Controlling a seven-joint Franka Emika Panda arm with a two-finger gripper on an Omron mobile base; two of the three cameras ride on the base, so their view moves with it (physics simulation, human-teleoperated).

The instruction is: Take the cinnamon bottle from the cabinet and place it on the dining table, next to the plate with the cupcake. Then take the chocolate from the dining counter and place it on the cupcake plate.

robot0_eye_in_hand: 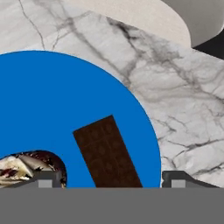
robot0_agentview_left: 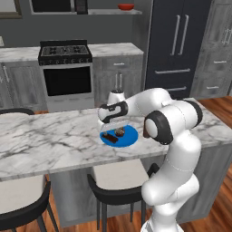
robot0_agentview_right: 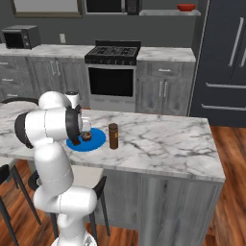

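Chocolate lies flat on the blue plate, directly under the spread claw.

The chocolate (robot0_eye_in_hand: 107, 153) lies between the gripper (robot0_eye_in_hand: 109, 178) tips, untouched, its long axis running away from the claw, beside the cupcake (robot0_eye_in_hand: 30, 168); the plate (robot0_agentview_left: 129, 135) sits mid-counter, with the cinnamon bottle (robot0_agentview_right: 113, 136) just beside it.

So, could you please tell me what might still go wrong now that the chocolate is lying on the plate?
1. The open pincer straddles the chocolate; lifting off at a slant might drag the bar off the blue plate.
2. The cupcake sits beside one fingertip, so a sideways retreat could knock it.
3. The cinnamon bottle stands upright close to the plate; a wide arm swing might tip it.
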